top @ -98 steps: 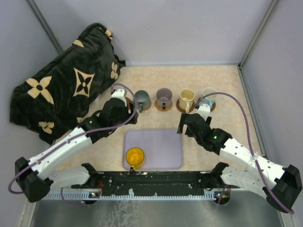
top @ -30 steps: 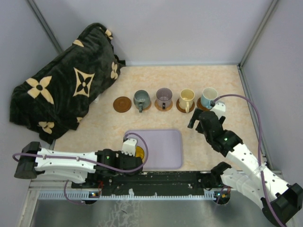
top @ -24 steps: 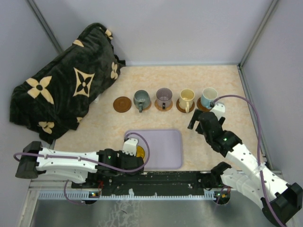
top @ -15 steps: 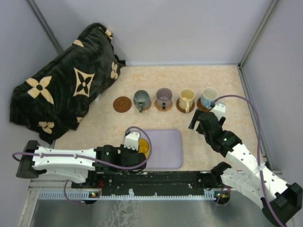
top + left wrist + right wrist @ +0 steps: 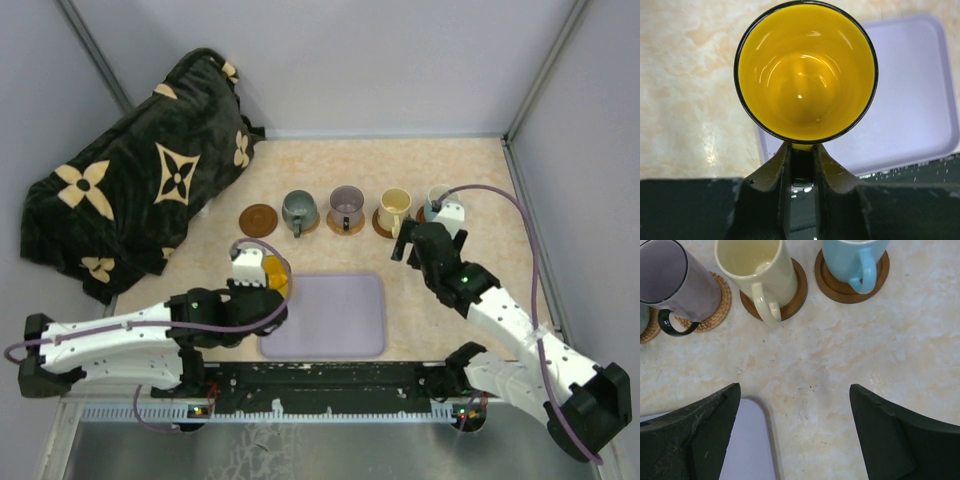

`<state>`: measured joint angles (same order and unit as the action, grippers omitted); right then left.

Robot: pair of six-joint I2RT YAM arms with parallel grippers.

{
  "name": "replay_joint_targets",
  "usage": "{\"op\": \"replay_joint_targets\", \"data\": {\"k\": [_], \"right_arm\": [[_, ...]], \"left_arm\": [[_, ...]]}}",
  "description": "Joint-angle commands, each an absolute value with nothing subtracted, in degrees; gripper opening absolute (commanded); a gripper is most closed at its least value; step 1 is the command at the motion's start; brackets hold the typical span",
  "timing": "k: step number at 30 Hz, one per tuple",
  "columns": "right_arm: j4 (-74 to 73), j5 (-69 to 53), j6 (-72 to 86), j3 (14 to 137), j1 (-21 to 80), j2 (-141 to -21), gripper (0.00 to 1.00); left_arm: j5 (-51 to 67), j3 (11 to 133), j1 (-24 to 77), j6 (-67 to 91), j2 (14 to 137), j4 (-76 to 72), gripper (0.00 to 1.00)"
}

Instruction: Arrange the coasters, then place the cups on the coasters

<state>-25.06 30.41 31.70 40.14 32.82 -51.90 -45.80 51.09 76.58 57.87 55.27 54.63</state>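
Moved: yellow cup (image 5: 805, 75) has gone from the near-left of the lavender tray (image 5: 920, 100) to above its far-left corner.
Left pincer (image 5: 801, 148): clamped tight on the yellow cup's near side.
Right pincer (image 5: 794, 390): spread wide, empty, above bare worktop (image 5: 850, 340), just short of the cream cup (image 5: 757, 267) and light blue cup (image 5: 852, 252).
Far row: grey-green cup (image 5: 299, 210), purple-grey cup (image 5: 675, 277), cream and light blue, each on coasters (image 5: 837, 287).
Bare coaster (image 5: 258, 219): left end of row.
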Motion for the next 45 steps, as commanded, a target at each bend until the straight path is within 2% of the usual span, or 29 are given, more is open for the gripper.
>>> {"op": "replay_joint_targets", "data": {"k": [1, 6, 21, 45], "right_arm": [[-17.6, 28.7, 28.2, 44.4, 32.4, -56.1, 0.89], [-14.0, 28.3, 26.3, 46.0, 32.3, -61.5, 0.89], [-5.5, 24.5, 24.3, 49.7, 30.0, -73.9, 0.89], [0.1, 19.9, 24.4, 52.6, 27.1, -83.5, 0.88]], "left_arm": [[-46.8, 48.3, 66.3, 43.1, 48.8, 42.4, 0.0], [-42.8, 46.7, 55.1, 31.8, 48.4, 33.0, 0.0], [-34.2, 45.4, 40.2, 22.4, 54.1, 20.8, 0.0], [-32.9, 43.6, 38.3, 23.4, 51.2, 23.0, 0.0]]}}
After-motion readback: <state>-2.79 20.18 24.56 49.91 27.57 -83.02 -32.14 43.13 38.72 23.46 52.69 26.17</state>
